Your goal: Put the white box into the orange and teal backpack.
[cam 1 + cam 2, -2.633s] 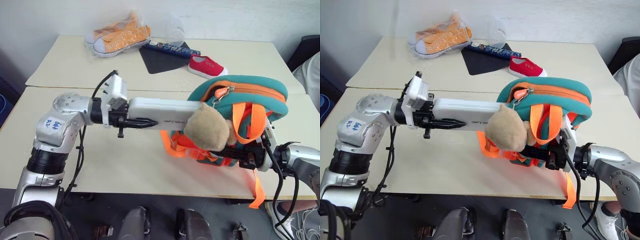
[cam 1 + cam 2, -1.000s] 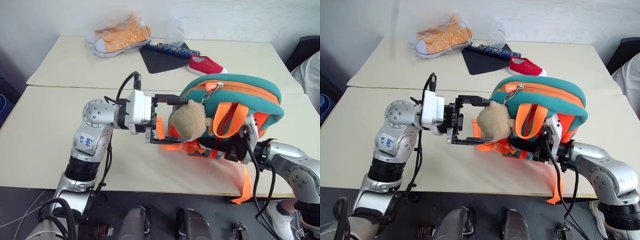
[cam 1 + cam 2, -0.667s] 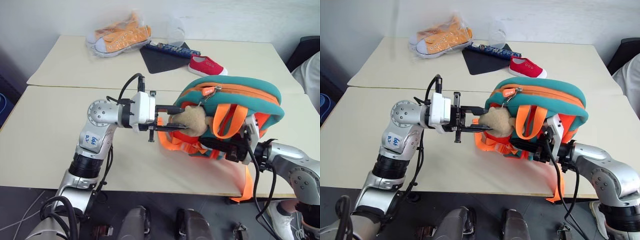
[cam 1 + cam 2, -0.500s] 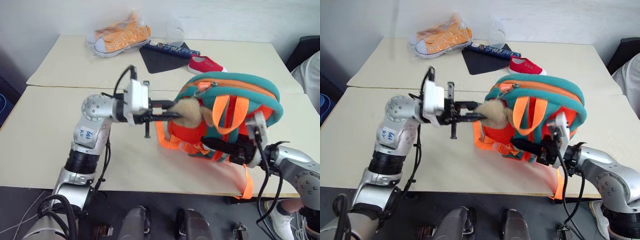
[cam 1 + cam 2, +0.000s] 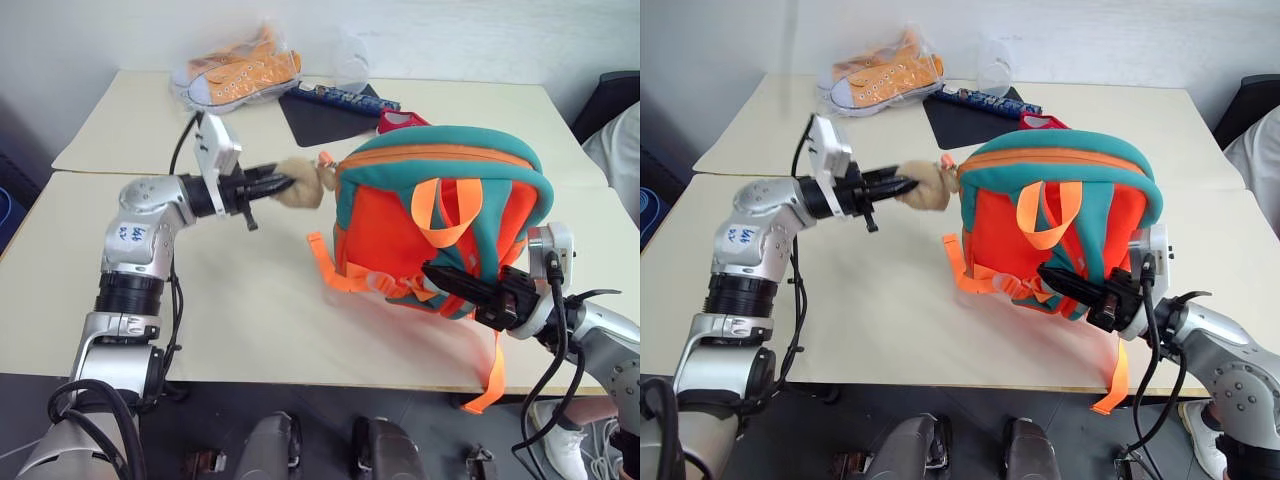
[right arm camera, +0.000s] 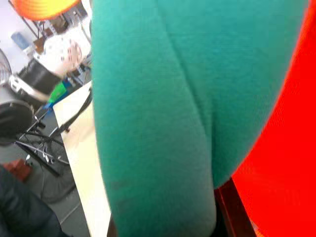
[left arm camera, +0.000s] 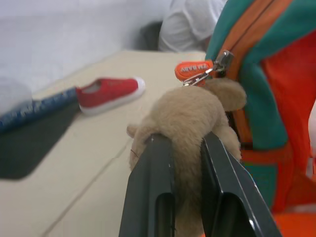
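While left pincer point(image 7: 186, 148) pinches plush toy point(image 7: 190, 113), red shoe point(image 7: 108, 91) shows

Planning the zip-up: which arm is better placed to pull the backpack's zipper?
Left. Its fingers already pinch the plush toy hanging by the zipper pull; the right gripper is clamped on the backpack.

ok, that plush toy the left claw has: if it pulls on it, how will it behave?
Probably soft: the plush toy bulges around the left claw, so the fingers may slip. It looks light and hangs by a zipper pull, so pulling likely tugs the orange and teal backpack or runs the zip.
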You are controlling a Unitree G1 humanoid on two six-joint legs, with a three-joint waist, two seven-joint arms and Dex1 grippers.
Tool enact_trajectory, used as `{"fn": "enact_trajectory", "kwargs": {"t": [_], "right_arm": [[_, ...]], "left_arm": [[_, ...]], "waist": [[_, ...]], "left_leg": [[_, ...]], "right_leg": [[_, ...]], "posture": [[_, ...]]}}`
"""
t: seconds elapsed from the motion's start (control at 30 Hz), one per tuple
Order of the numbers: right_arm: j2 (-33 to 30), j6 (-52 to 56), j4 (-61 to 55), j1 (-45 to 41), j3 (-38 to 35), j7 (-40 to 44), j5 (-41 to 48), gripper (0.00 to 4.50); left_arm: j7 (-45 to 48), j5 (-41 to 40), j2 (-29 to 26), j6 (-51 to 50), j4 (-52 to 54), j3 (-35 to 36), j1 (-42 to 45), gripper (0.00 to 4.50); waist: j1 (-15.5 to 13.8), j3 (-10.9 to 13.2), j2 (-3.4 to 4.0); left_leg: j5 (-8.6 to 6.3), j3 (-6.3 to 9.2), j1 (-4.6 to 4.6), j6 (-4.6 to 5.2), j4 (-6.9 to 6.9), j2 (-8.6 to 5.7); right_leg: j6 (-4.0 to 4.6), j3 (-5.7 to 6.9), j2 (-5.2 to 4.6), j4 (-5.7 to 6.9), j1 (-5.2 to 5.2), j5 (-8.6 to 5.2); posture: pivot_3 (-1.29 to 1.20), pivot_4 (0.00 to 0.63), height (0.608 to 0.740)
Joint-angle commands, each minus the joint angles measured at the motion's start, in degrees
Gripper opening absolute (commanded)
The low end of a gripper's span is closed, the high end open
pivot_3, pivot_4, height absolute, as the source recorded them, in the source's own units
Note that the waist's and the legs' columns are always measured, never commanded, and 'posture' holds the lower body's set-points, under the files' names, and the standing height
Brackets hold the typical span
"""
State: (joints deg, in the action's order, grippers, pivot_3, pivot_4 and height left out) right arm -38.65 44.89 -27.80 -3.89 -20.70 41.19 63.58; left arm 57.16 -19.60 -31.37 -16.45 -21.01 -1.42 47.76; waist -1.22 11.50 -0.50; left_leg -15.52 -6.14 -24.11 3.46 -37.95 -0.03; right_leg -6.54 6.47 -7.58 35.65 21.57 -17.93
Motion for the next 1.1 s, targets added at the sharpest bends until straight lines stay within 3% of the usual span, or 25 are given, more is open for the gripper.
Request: {"fn": "enact_trajectory", "kwargs": {"t": [0.03, 0.17, 0.27, 0.37, 0.53, 0.6, 0.73, 0.83, 0.97, 1.1], "right_arm": [[0.9, -2.0, -2.5, 1.0, -2.4, -0.9, 1.8, 0.0], [1.8, -3.2, -2.3, 1.7, -1.9, -1.2, 1.2, 0.0], [3.2, -6.5, -1.2, 0.9, -0.8, -1.4, -2.2, 0.0], [2.9, -11.5, -0.6, 1.1, 2.4, 1.0, -10.5, 0.0], [-2.2, -23.6, 0.6, 7.1, 3.4, 9.0, -24.9, 1.63], [-4.1, -32.6, 2.3, 12.1, 1.1, 13.5, -31.5, 2.28], [-5.8, -42.4, 9.2, 19.5, -6.2, 19.1, -35.5, 3.51], [-7.5, -48.6, 17.4, 21.2, -9.3, 22.8, -37.8, 4.49], [-11.9, -54.2, 30.6, 19.5, -9.6, 27.6, -40.9, 4.49], [-12.3, -51.9, 31.3, 12.8, -5.8, 25.3, -41.5, 4.49]], "left_arm": [[2.0, 2.9, -1.3, -1.8, 0.4, -2.9, -3.6, 0.3], [1.0, 2.3, 3.7, -1.9, -0.3, -4.2, -6.5, 0.3], [5.1, 1.9, 5.1, 0.8, 0.8, -5.8, -9.3, 0.3], [5.4, -0.2, 6.3, 1.4, 2.5, -3.8, -11.7, 1.15], [10.1, -4.3, -1.2, 3.3, 10.3, 3.4, -17.5, 2.76], [11.9, -5.0, -5.9, 3.6, 13.6, 6.1, -21.4, 3.36], [12.3, -0.5, -13.4, 10.8, 16.5, 9.8, -32.8, 4.46], [12.6, 0.2, -15.8, 14.7, 17.1, 12.1, -40.4, 4.5], [9.5, 0.8, -15.0, 19.6, 15.2, 15.8, -46.0, 4.5], [2.6, 4.5, -12.3, 25.6, 15.2, 16.8, -48.5, 4.5]], "waist": [[0.0, 0.0, 0.0], [-0.2, 0.0, 0.0], [-0.2, 0.0, 0.0], [0.1, 0.0, 0.03], [0.2, 0.0, 0.04], [0.2, 0.0, 0.04], [0.0, 0.0, 0.05], [-0.1, 0.0, 0.05], [-0.2, 0.0, 0.05], [0.5, 0.0, 0.23]], "left_leg": [[0.0, -0.01, 0.0, 0.0, 0.0, 0.01], [-0.01, 0.0, 0.01, -0.01, 0.0, 0.0], [-0.02, 0.02, 0.0, 0.0, 0.0, -0.01], [-0.05, -0.03, 0.02, -0.04, 0.02, 0.0], [-0.05, -0.05, 0.01, -0.06, 0.05, 0.03], [-0.05, -0.06, 0.02, -0.06, 0.09, 0.03], [-0.08, -0.1, 0.09, -0.05, 0.19, 0.0], [-0.33, -0.32, 0.5, -0.23, 0.48, -0.13], [-0.35, -0.48, 0.81, -0.23, 0.88, -0.17], [-0.28, -0.51, 0.82, -0.44, 1.03, -0.12]], "right_leg": [[0.0, -0.02, 0.0, 0.0, 0.01, 0.0], [0.0, -0.07, -0.08, -0.01, 0.0, 0.0], [0.0, -0.06, -0.13, -0.04, 0.0, 0.0], [0.0, -0.09, -0.12, -0.03, 0.03, 0.0], [0.01, -0.09, -0.09, -0.04, 0.07, -0.01], [0.02, -0.09, -0.09, -0.05, 0.08, -0.01], [0.01, -0.13, -0.11, -0.13, 0.02, -0.01], [0.01, -0.35, -0.34, -0.34, -0.15, -0.01], [0.01, -0.33, -0.6, -0.57, -0.19, -0.01], [0.1, -0.27, -0.63, -0.55, -0.07, -0.05]], "posture": [[0.0, 0.15, 0.74], [0.0, 0.15, 0.74], [0.0, 0.15, 0.74], [0.0, 0.15, 0.74], [0.0, 0.15, 0.74], [0.0, 0.15, 0.74], [0.0, 0.15, 0.74], [0.0, 0.15, 0.74], [0.0, 0.15, 0.74], [0.0, 0.15, 0.74]]}}
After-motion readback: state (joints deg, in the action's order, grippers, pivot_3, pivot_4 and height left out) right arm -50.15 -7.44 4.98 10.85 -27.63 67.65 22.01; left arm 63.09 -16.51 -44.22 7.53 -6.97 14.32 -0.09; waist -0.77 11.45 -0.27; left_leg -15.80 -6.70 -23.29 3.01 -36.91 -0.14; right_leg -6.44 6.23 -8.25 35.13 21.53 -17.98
